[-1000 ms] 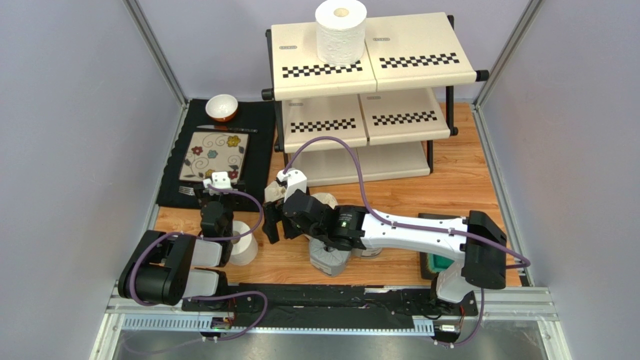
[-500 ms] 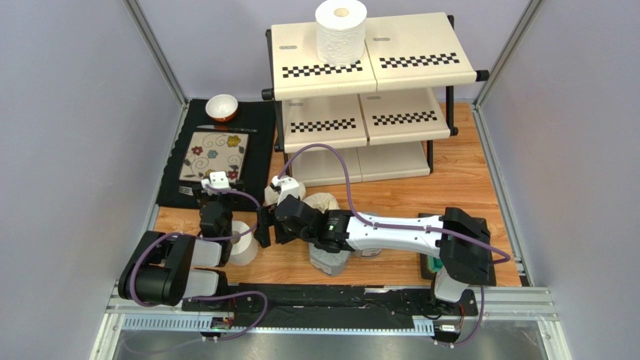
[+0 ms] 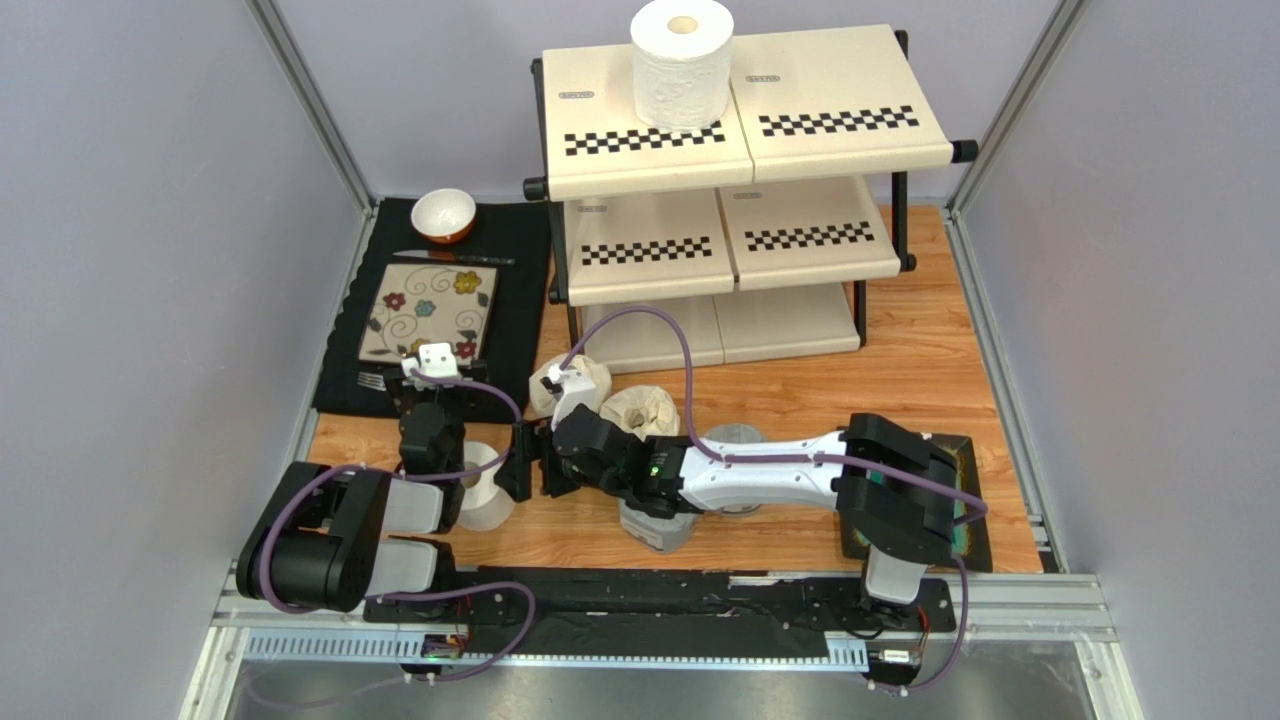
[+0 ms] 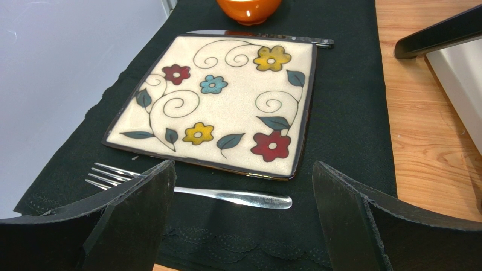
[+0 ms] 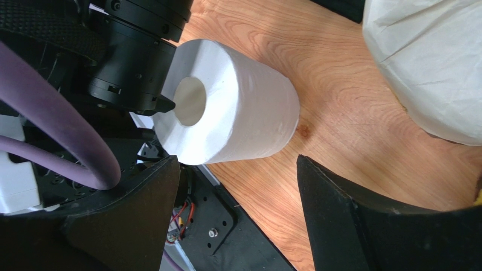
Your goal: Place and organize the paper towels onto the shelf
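Right wrist view is filled by a plain white roll (image 5: 226, 107) of the paper towels, stood upright on the desk (image 5: 339, 130) close to the left arm (image 5: 130, 62), just ahead of the right claw (image 5: 236, 169), whose jaws are spread wide with nothing gripped. Another white roll (image 3: 681, 63) is stood upright on the top tier of the shelf (image 3: 842, 128). A cream-wrapped roll (image 3: 649, 408) and a grey-wrapped roll (image 3: 658, 525) are left on the desk under the right arm (image 3: 751, 468), so most of the task is judged undone. The left claw (image 4: 243, 175) is held open and empty above a fork (image 4: 237, 197) beside a floral plate (image 4: 220, 101)
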Controlling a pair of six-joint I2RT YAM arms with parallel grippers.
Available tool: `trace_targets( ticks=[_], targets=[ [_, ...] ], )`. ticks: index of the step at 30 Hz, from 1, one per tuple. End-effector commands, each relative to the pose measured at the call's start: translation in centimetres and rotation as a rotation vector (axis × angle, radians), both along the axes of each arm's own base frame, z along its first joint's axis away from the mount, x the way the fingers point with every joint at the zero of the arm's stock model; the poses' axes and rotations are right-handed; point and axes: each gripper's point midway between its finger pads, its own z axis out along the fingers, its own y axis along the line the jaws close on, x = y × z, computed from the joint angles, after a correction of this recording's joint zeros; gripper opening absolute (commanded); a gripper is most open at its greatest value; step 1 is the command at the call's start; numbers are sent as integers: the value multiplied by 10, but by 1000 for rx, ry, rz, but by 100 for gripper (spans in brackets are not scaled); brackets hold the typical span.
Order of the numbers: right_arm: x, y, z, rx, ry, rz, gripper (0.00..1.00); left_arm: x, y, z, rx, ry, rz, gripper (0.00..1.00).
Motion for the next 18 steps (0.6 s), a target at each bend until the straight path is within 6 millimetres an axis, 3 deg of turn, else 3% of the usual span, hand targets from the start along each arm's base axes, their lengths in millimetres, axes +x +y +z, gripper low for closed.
trace_targets(
  ticks=[1, 18],
  targets=[
    [6, 19, 21, 157, 14, -16, 79, -77, 11, -77, 14, 212, 8, 99],
    [10, 32, -1, 187, 33, -25, 77, -76, 11, -77, 14, 216, 9, 99]
  ],
)
